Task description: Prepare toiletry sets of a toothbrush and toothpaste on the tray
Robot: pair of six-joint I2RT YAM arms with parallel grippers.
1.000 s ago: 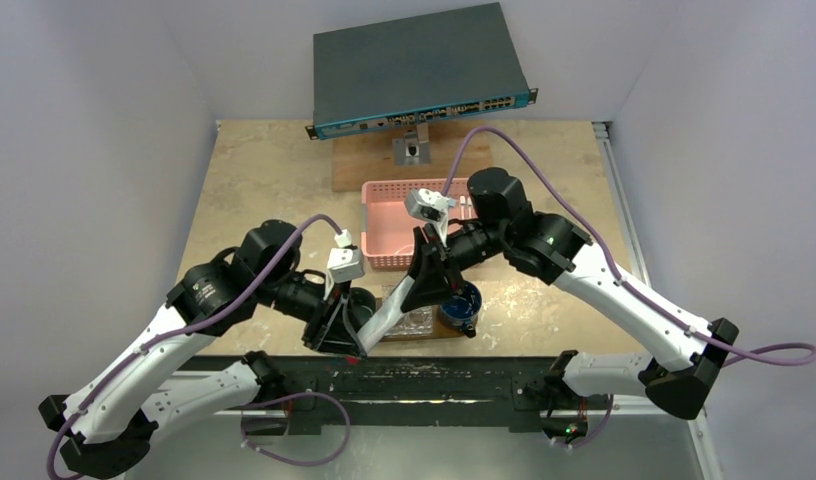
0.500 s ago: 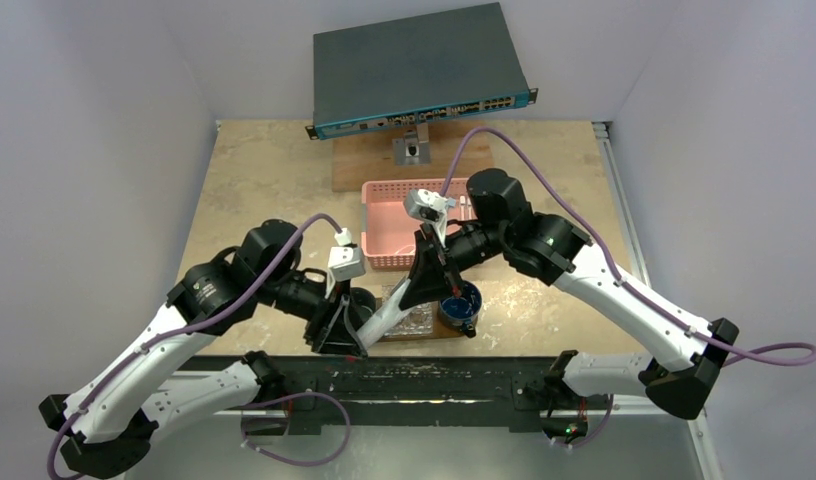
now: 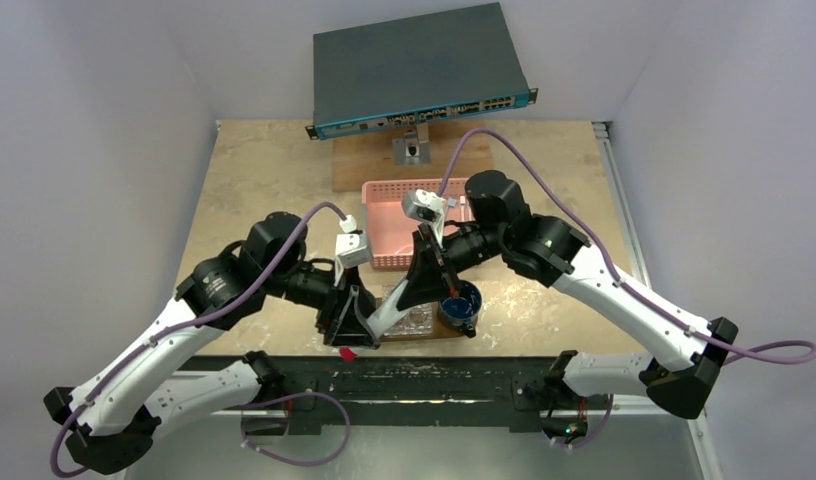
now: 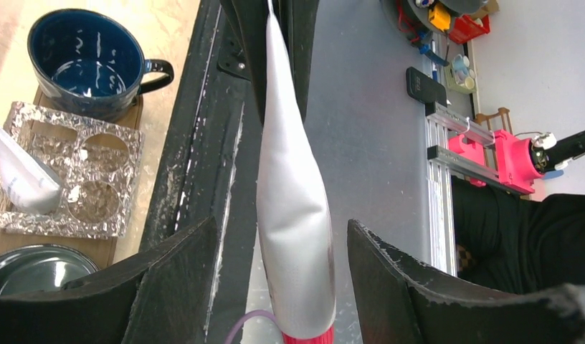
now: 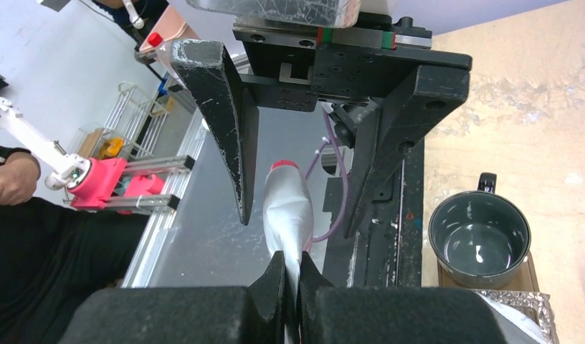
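the right pincer point(image 5: 288, 261) is clamped on the flat tail of the toothpaste tube point(image 5: 288, 204), short of the black rail point(image 3: 434, 375) at the bench's near edge. the left pincer point(image 4: 279, 226) stands wide, one finger on each side of the tube, both clear of it. the tray point(image 5: 441, 271) lies at that near edge, with a second tube point(image 4: 21, 183) in its foil holder point(image 4: 96, 154).

I count two tubes: a red-capped tube point(image 4: 293, 215) at the middle of my left wrist view, and a second tube point(image 4: 21, 183) at 9 o'clock. Two mugs: a blue mug point(image 4: 85, 61) at 11 o'clock and a grey mug point(image 5: 479, 240) at 7. One foil holder point(image 4: 125, 179) with two round wells in view. One tray point(image 4: 103, 249). One basket point(image 3: 384, 225) and one switch point(image 3: 419, 65), both toward 12 from above. The basket's white pieces are too small to count.
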